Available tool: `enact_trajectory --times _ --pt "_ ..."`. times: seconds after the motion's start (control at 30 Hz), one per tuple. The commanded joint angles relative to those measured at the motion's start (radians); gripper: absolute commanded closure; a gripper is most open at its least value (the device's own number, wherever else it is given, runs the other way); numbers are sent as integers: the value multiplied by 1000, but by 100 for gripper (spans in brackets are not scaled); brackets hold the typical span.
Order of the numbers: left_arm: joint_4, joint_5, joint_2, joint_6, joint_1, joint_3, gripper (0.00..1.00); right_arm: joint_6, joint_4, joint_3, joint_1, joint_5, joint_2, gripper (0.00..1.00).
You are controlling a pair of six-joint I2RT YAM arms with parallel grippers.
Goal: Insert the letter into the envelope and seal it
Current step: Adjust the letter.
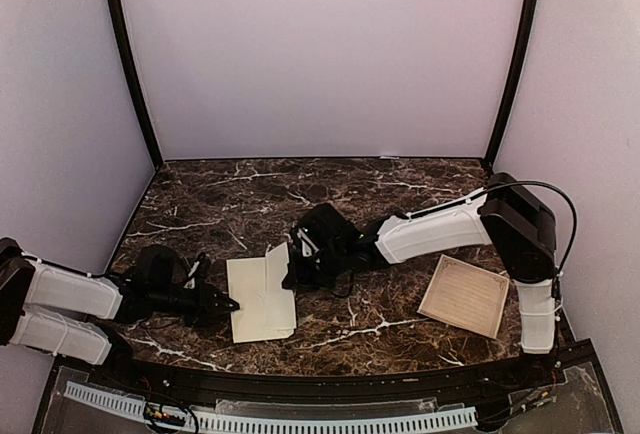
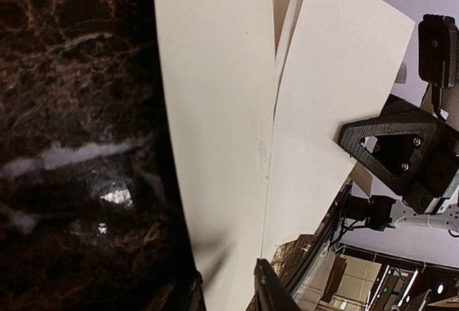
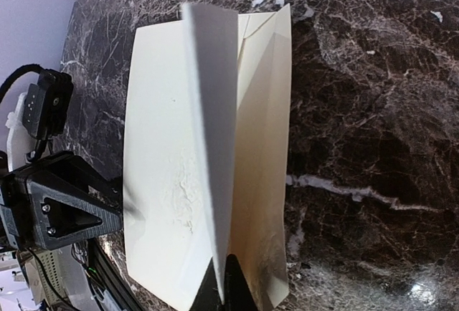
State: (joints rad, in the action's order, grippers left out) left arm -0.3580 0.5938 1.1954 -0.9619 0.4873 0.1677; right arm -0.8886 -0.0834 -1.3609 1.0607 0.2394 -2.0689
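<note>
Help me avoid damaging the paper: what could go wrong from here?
1. The right gripper pinches the raised flap while the left gripper straddles the opposite edge of the envelope; pulling apart could crease or tear it.
2. The letter lies apart on the table to the right, and both grippers are at the envelope; letting go to fetch it could let the flap drop shut.

The left arm (image 1: pixel 70 294) is stretching in low from the left side, its claw (image 1: pixel 222 303) pointing right with the fingers standing a little apart. The right arm (image 1: pixel 440 229) is bending at its raised elbow and reaching leftward, its claw (image 1: pixel 292 272) pinching tight together.
</note>
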Motion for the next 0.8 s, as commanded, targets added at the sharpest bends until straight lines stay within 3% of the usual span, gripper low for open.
enact_trajectory --times 0.0,0.3,0.7,0.77 --pt "-106 2 -23 -54 5 -30 77 -13 57 11 8 19 -9 100" --pt "-58 -73 4 -37 5 -35 100 -17 79 32 11 31 40 100" --pt "36 -141 -1 15 5 -14 100 38 -40 131 1 -107 272 100" --pt "66 -141 -1 36 5 5 93 61 -51 143 1 -103 313 100"
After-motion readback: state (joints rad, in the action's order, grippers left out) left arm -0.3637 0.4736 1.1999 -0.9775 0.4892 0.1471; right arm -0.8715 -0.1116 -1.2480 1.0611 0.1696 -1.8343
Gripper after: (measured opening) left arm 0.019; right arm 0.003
